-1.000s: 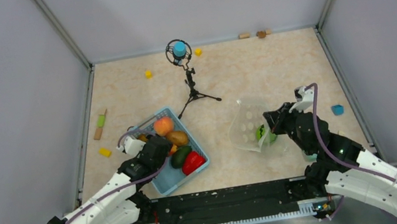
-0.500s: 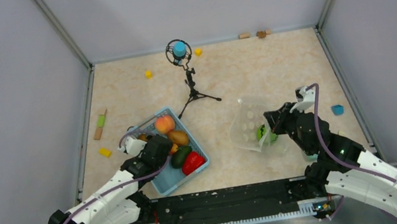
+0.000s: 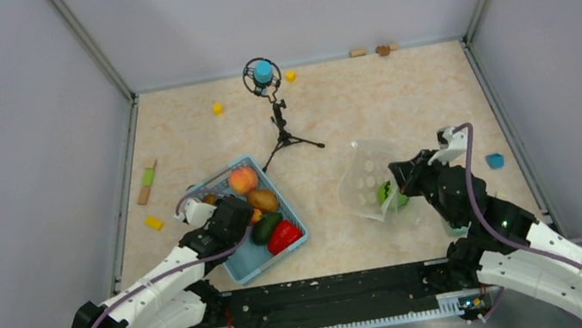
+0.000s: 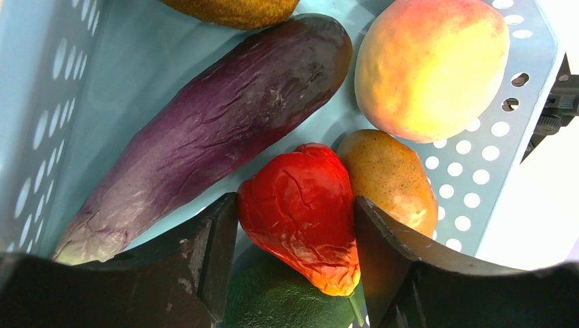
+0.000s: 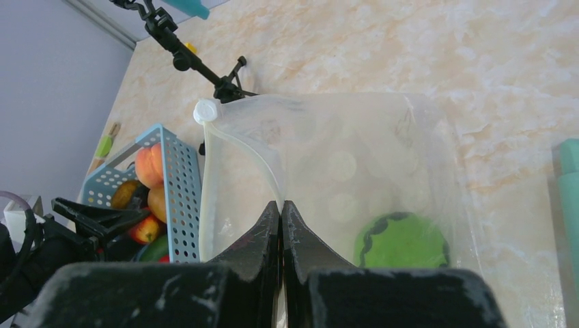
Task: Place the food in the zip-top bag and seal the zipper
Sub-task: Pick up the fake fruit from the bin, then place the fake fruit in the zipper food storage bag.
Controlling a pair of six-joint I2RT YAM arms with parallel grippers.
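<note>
Straddling the red pepper [image 4: 300,212] in the blue basket [image 4: 478,184], the left jaws are gripping it, pressed against its flanks; squeezing at the broad middle, clear of the eggplant [image 4: 205,130] and brown piece [image 4: 389,181], is looking safest. Right jaws are pinching shut on the zip-top bag [image 5: 341,164] by its zipper [image 5: 246,154], holding the mouth up, with the green fruit [image 5: 401,240] lying inside.
</note>
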